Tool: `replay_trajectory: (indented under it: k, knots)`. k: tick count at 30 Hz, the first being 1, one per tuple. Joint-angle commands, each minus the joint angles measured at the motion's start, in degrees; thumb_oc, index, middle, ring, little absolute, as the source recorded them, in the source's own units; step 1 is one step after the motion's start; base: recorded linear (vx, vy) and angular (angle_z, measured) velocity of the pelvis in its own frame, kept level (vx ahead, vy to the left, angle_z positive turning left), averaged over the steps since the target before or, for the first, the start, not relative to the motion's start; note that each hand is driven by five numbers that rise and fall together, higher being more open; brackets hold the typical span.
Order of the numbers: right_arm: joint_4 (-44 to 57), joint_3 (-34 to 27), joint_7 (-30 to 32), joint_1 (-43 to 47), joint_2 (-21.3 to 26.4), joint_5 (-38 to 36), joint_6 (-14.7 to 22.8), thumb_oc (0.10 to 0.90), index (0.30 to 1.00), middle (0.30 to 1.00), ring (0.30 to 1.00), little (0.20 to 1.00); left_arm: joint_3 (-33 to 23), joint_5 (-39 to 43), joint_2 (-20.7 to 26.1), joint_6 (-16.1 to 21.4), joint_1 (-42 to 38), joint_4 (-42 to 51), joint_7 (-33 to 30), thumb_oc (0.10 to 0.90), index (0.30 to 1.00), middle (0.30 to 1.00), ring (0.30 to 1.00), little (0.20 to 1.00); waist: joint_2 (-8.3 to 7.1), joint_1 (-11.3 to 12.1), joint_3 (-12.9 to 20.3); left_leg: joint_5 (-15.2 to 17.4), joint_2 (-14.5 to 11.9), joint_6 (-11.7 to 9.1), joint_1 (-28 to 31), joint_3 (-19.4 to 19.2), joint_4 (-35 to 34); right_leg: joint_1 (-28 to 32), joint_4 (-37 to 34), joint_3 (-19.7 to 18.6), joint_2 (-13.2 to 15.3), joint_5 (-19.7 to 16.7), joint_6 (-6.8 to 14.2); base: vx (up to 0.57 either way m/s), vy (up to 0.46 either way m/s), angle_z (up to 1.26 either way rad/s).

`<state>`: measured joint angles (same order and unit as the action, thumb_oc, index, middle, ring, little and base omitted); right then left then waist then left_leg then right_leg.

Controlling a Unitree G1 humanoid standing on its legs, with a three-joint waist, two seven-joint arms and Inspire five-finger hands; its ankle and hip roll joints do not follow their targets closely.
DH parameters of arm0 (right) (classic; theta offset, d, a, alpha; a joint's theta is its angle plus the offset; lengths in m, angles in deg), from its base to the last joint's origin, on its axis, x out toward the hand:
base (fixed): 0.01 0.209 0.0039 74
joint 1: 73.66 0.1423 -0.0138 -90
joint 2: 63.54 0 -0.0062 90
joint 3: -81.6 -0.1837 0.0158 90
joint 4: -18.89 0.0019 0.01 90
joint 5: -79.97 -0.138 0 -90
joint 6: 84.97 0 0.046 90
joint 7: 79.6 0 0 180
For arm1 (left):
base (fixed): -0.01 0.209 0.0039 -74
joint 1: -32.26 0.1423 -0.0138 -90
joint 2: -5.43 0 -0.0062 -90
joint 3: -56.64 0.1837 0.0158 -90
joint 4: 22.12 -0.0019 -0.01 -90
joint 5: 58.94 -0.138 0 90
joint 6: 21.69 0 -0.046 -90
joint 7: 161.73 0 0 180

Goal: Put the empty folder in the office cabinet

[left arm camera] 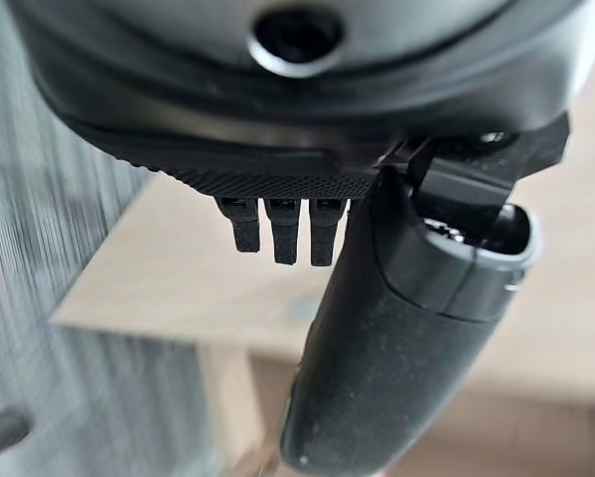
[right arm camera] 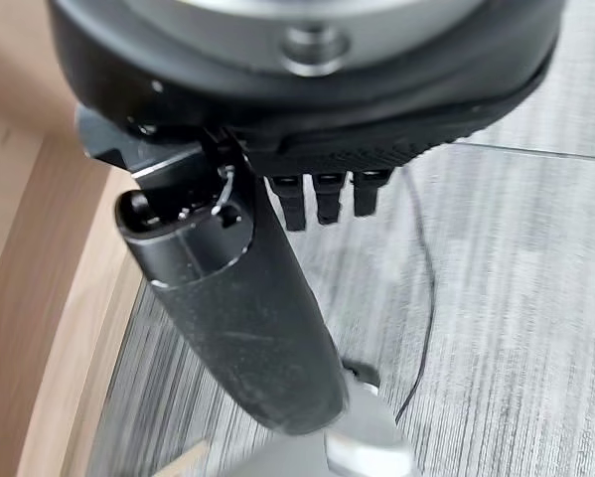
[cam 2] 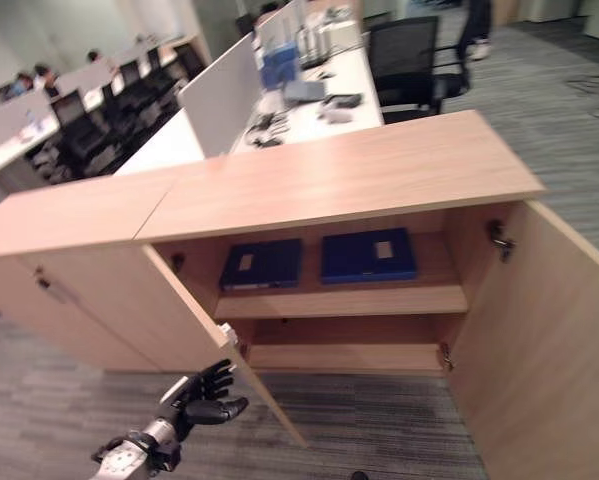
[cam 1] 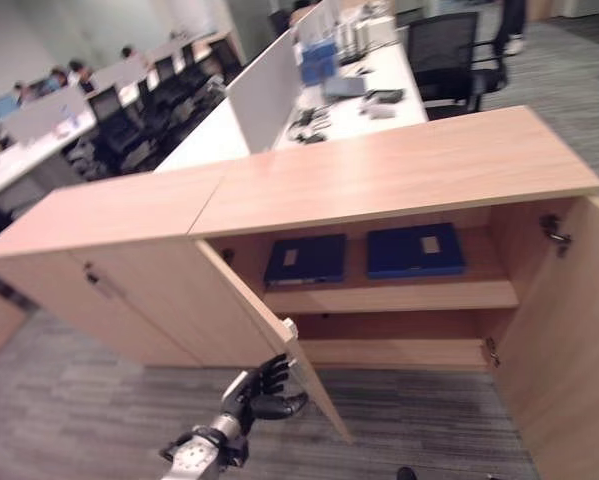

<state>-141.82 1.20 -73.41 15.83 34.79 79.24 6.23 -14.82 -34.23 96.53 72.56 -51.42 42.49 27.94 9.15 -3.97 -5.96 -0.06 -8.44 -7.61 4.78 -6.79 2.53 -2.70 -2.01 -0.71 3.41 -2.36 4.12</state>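
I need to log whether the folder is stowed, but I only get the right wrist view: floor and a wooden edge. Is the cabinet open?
Observer: Yes. The office cabinet has its left door and right door both standing open.
Operator: Anything inside?
Observer: Two dark blue folders lie flat, side by side, on the upper shelf.
Operator: And the other arm?
Observer: The left hand is low beside the left door's free edge, fingers relaxed, holding nothing.
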Motion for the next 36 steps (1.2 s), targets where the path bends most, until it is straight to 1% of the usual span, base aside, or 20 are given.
replay_trajectory:
  k: [1,4,8,11,13,14,15,17,18,19,20,21,22,23,25,28,31,34,35,36]
  knots:
    - [0.5,-0.39,0.48,0.02,0.3,-1.44,0.96,0.8,0.9,0.9,0.9,0.9,-0.56,2.4,0.81,5.54,-4.2,6.01,1.08,0.8,0.9,0.9,0.9,0.9,-1.79,0.3,-0.08,-4.95,0.93,0.41,-4.84,5.76,0.01,9.67,-0.53,-2.44,3.83,6.99,1.99,0.14,0.056,-0.41]
    - [0.71,0.07,0.7,0.35,-0.59,-1.92,0.96,0.8,0.9,0.9,0.9,0.9,-0.11,2.37,-0.2,6.0,-6.74,3.76,-0.3,0.8,0.9,0.9,0.9,0.9,-1.76,0.12,-0.37,-6.43,2.17,0.26,-6.83,8.66,-3.25,10.17,-1.15,-5.76,3.01,7.26,1.86,0.15,0.015,-0.43]
    - [1.27,2.23,0.39,-0.03,-2.38,-1.21,0.48,0.8,0.9,0.9,0.9,0.9,-2.04,3.8,-1.21,6.62,-10.99,-2.24,-3.63,0.8,0.9,0.9,0.9,0.9,-2.44,0.26,-0.9,-8.46,1.95,-0.25,-10.09,9.08,-4.21,10.87,-0.7,-9.49,2.17,8.35,1.8,0.18,0.045,-0.94]
    - [1.34,3.25,-0.3,-0.11,-3.55,-0.67,0.31,0.8,0.9,0.9,0.9,0.9,-5.34,3.82,-0.15,7.6,-13.79,-8.44,-6.55,0.8,0.9,0.9,0.9,0.9,-3.22,0.34,-0.44,-8.39,1.28,-0.14,-9.39,6.55,-4.97,11.88,-0.06,-11.54,1.54,9.62,2.05,0.15,0.075,-0.16]
    - [1.45,3.24,-0.52,-0.51,-4.05,-0.72,0.31,0.8,0.9,0.9,0.9,0.9,-6.26,3.11,0.61,7.71,-14.77,-11.03,-7.37,0.8,0.9,0.9,0.9,0.9,-3.67,0.42,0.06,-8.34,1.04,-0.05,-8.43,5.08,-5.61,12.37,0.14,-11.85,1.71,9.98,2.19,0.21,0.112,-0.49]
    - [1.43,2.96,-1.07,-1.46,-4.88,-1.38,0.48,0.8,0.9,0.9,0.9,0.9,-8.63,1.52,3.23,7.36,-17.1,-17.36,-9.06,0.8,0.9,0.9,0.9,0.9,-4.74,0.02,1.37,-7.83,0.98,0.27,-7.13,3.29,-6.05,12.89,1.39,-12.17,2.01,10.71,2.71,0.36,0.184,-0.53]
    - [1.44,2.67,-1.33,-1.92,-5.27,-2.05,0.64,0.8,0.9,0.9,0.9,0.9,-9.63,0.98,4.8,7.28,-18.99,-20.67,-9.94,0.8,0.9,0.9,0.9,0.9,-5.4,-0.15,1.73,-7.37,1.13,0.62,-6.29,2.51,-6.14,12.82,2.9,-12.43,2.26,11.21,3.08,0.4,0.255,-0.59]
    - [2.18,1.16,-1.82,-2.23,-6.44,-6.87,1.7,0.8,0.9,0.9,0.9,0.9,-13.63,1.73,10.24,6.65,-26.44,-33.14,-12.47,0.8,0.9,0.9,0.9,0.9,-7.46,-0.9,2.43,-5.04,1.77,2.25,-3.82,-0.79,-5.99,10.76,8.75,-12.72,3.16,11.79,5.51,0.31,0.296,-0.71]
    - [2.54,0.83,-1.86,-2.01,-6.96,-9.46,2.27,0.8,0.9,0.9,0.9,0.9,-15.75,3.95,14.99,6.44,-32.06,-38.99,-13.5,0.8,0.9,0.9,0.9,0.9,-8.46,-1.51,1.98,-3.47,2.06,3.06,-1.98,-2.83,-6.16,7.24,14.18,-11.36,3.24,10.04,8.98,0.21,0.3,-1.18]
    - [2.73,0.89,-2.07,-1.65,-7.02,-10.54,2.4,0.8,0.9,0.9,0.9,0.9,-16.88,5.21,17.09,6.44,-33.32,-39.44,-14.13,0.8,0.9,0.9,0.9,0.9,-8.8,-1.95,0.87,-2.93,2.11,3.37,-0.49,-4.0,-6.34,4.55,19.0,-10.1,3.29,7.61,10.46,0.12,0.318,-0.78]
    - [3.11,1.22,-1.69,-1.32,-7.24,-10.27,2.56,0.8,0.9,0.9,0.9,0.9,-17.82,4.15,22.11,6.47,-35.7,-41.59,-14.25,0.8,0.9,0.9,0.9,0.9,-8.13,-2.23,-0.13,-1.83,1.3,3.45,0.74,-5.76,-7.53,-1.03,23.94,-3.68,3.71,5.5,10.88,0.07,0.194,-0.79]
    - [3.27,1.54,-1.82,-1.28,-7.18,-9.9,2.39,0.8,0.9,0.9,0.9,0.9,-18.05,3.29,23.7,6.37,-36.15,-42.1,-14.4,0.8,0.9,0.9,0.9,0.9,-8.9,-2.16,-0.12,-0.78,2.13,3.33,1.3,-6.43,-7.53,-1.07,19.61,-0.93,5.66,4.88,10.88,0.11,0.123,-0.36]
    - [3.03,2.14,-1.92,-1.83,-7.09,-8.77,2.42,0.8,0.9,0.9,0.9,0.9,-17.59,0.84,26.48,6.41,-37.54,-43.26,-14.07,0.8,0.9,0.9,0.9,0.9,-9.91,-1.35,-0.04,-0.23,3.3,3.23,1.45,-6.54,-7.53,0.17,12.83,3.7,8.43,2.22,10.7,0.15,0.014,-0.54]
    - [3.06,2.58,-2.13,-2.65,-6.88,-8.14,2.57,0.8,0.9,0.9,0.9,0.9,-17.36,0.07,27.4,6.85,-38.06,-43.03,-14.09,0.8,0.9,0.9,0.9,0.9,-10.01,-1.54,0.3,0.12,3.45,3.15,1.56,-6.8,-7.53,0.53,11.04,3.6,8.68,2.19,10.33,0.15,0.01,-0.51]
    - [3.19,3.26,-2.74,-4.03,-5.91,-7.03,2.71,0.8,0.9,0.9,0.9,0.9,-16.57,-0.79,28.63,7.21,-39.25,-43.11,-14.17,0.8,0.9,0.9,0.9,0.9,-10.15,-1.95,0.82,0.48,3.74,3.04,1.25,-6.32,-7.53,0.65,9.49,1.24,8.66,0.33,10.5,0.1,-0.003,0.23]
    - [2.41,3.59,-3.07,-4.96,-5.29,-5.87,2.57,0.8,0.9,0.9,0.9,0.9,-16.16,-1.55,30.77,7.54,-40.44,-42.81,-14.34,0.8,0.9,0.9,0.9,0.9,-10.07,-1.64,1.7,0.98,3.61,2.89,1.39,-6.73,-7.53,1.12,7.41,1.42,9.82,-1.03,10.52,0.08,-0.008,0.23]
    - [1.43,2.1,-2.8,-4.56,-4.95,-6.24,2.36,0.8,0.9,0.9,0.9,0.9,-16.74,-1.28,30.42,8.13,-40.06,-41.66,-14.63,0.8,0.9,0.9,0.9,0.9,-10.03,-1.34,2.77,1.9,4.21,2.93,1.99,-6.94,-7.53,2.81,4.95,2.18,10.63,-1.43,10.66,0.11,0.008,-0.08]
    - [0.77,1.58,-2.73,-4.75,-5.11,-6.31,2.27,0.8,0.9,0.9,0.9,0.9,-16.93,-1.06,28.88,8.67,-38.47,-39.93,-14.65,0.8,0.9,0.9,0.9,0.9,-9.74,-0.99,3.26,2.23,4.35,3.01,2.33,-6.92,-7.53,3.98,4.08,2.8,10.72,-1.16,10.72,0.06,0.007,-0.15]
    - [0.75,1.41,-2.69,-4.57,-5.45,-6.34,2.36,0.8,0.9,0.9,0.9,0.9,-16.47,-1.81,26.88,8.91,-37.24,-37.97,-14.84,0.8,0.9,0.9,0.9,0.9,-9.64,-0.71,3.25,2.38,4.32,3.11,2.53,-6.92,-7.53,4.29,4.21,3.13,10.69,-0.6,10.64,0.02,0.002,-0.16]
    - [1.17,0.76,-2.23,-3.61,-6.06,-6.82,2.51,0.8,0.9,0.9,0.9,0.9,-15.35,-2.95,22.68,9.09,-34.43,-33.81,-14.95,0.8,0.9,0.9,0.9,0.9,-9.55,-0.26,2.61,2.35,4.16,3.38,2.48,-7.02,-7.53,3.43,6.03,4.04,10.49,-0.06,10.49,0.01,0.001,-0.13]
